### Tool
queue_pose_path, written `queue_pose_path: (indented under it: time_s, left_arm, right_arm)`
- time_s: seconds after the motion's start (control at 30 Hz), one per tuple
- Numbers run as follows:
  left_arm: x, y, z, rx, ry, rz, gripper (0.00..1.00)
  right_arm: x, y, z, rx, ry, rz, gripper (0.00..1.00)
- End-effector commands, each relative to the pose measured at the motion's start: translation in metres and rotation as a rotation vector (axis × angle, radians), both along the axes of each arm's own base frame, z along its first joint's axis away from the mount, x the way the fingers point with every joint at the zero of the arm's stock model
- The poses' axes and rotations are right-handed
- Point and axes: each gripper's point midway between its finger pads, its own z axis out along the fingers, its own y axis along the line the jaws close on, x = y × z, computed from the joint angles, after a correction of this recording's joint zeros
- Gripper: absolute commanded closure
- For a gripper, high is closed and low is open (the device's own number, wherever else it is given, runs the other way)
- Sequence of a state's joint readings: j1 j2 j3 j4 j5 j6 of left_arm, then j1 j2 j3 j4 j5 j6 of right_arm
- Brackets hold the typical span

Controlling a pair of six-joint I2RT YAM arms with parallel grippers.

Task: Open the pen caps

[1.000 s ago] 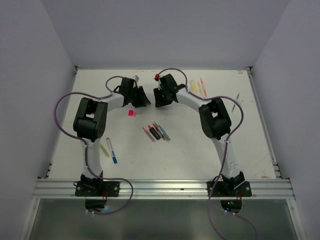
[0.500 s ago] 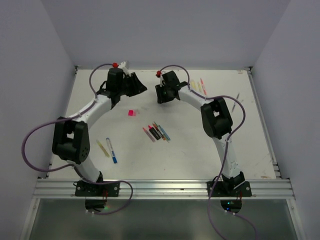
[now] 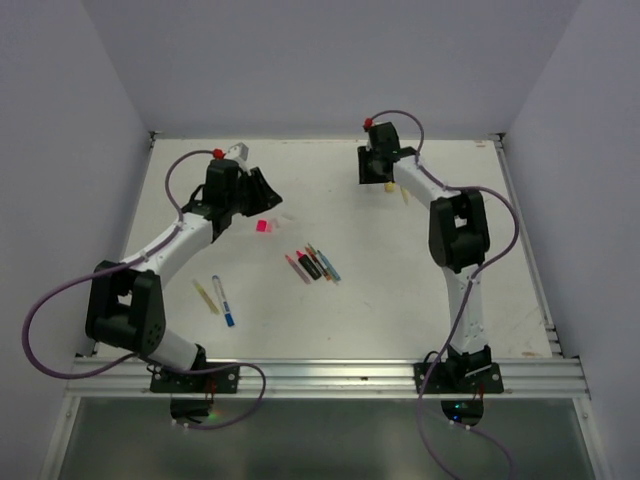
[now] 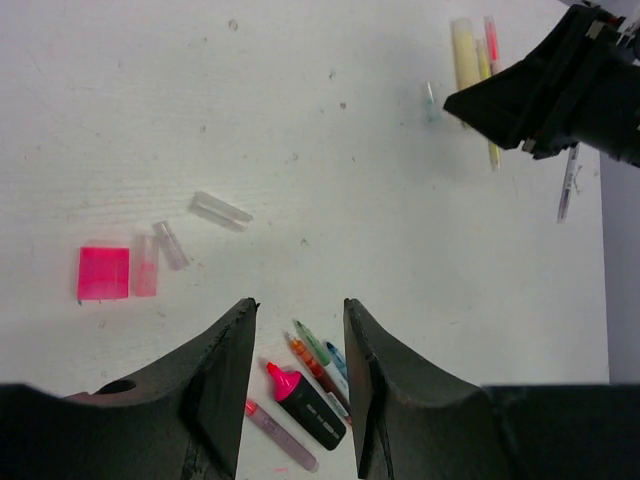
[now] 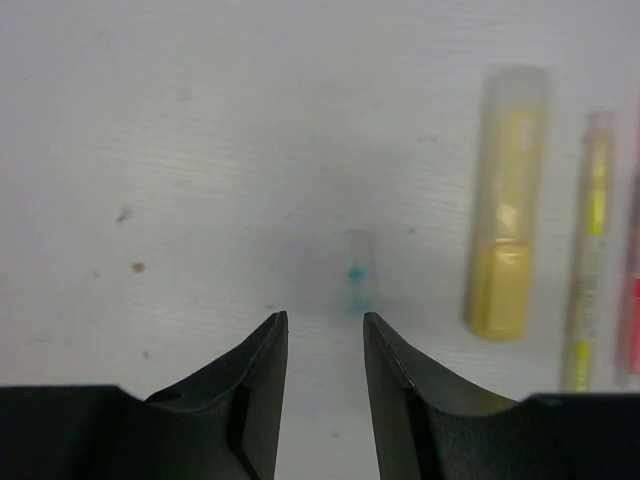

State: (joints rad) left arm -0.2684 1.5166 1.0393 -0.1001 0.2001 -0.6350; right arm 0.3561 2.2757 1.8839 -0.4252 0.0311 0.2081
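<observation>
My left gripper (image 3: 266, 197) hangs open over the back left of the table, nothing between its fingers (image 4: 232, 345). Just beyond it lie loose pen caps: a pink cap (image 4: 103, 273), a pale pink one (image 4: 146, 266) and two clear ones (image 4: 221, 210). Below its jaws sits a cluster of pens (image 4: 310, 385), among them a pink-and-black highlighter. My right gripper (image 3: 377, 178) is open and empty at the back right. A small clear cap with a blue mark (image 5: 357, 270) lies just ahead of its fingertips, beside a capped yellow highlighter (image 5: 508, 230).
A slim yellow pen (image 5: 588, 250) and a pink one (image 5: 630, 320) lie right of the yellow highlighter. A yellow pen (image 3: 206, 297) and a blue pen (image 3: 222, 301) lie near the left arm. White walls close the table at the back and sides.
The two grippers were close together at the back middle. The right gripper has swung right to the yellow pens; the left arm has risen and its gripper hangs above the pink cap.
</observation>
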Motion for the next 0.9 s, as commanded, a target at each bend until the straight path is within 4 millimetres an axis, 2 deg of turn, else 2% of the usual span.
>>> queue_pose_path:
  time_s: [0.0,0.1,0.2,0.37,0.7,0.73,0.87]
  left_arm:
    - [-0.001,0.001,0.028,-0.049,-0.078,0.014,0.56]
    - [-0.005,-0.003,0.024,-0.071,-0.069,0.008,0.56]
    - [-0.011,-0.006,0.019,-0.078,-0.059,-0.003,0.56]
    - [-0.017,-0.009,0.018,-0.077,-0.060,-0.026,0.56]
    - [-0.020,-0.012,0.014,-0.074,-0.053,-0.056,0.56]
    - [-0.016,-0.014,0.020,-0.086,-0.084,-0.061,0.56]
    - [-0.017,-0.015,0.019,-0.094,-0.084,-0.069,0.56]
  right_arm:
    - [0.025,-0.064,0.052,-0.120,-0.105,-0.147,0.60]
    - [0.037,-0.094,0.053,-0.189,-0.111,-0.194,0.60]
    - [0.047,-0.108,0.047,-0.161,-0.102,-0.205,0.60]
    - [0.055,-0.109,0.027,-0.136,-0.065,-0.184,0.59]
    - [0.052,-0.097,-0.012,-0.095,-0.002,-0.133,0.59]
    - [0.052,-0.096,-0.014,-0.093,0.003,-0.132,0.59]
    - [0.049,-0.093,-0.025,-0.085,0.025,-0.121,0.61]
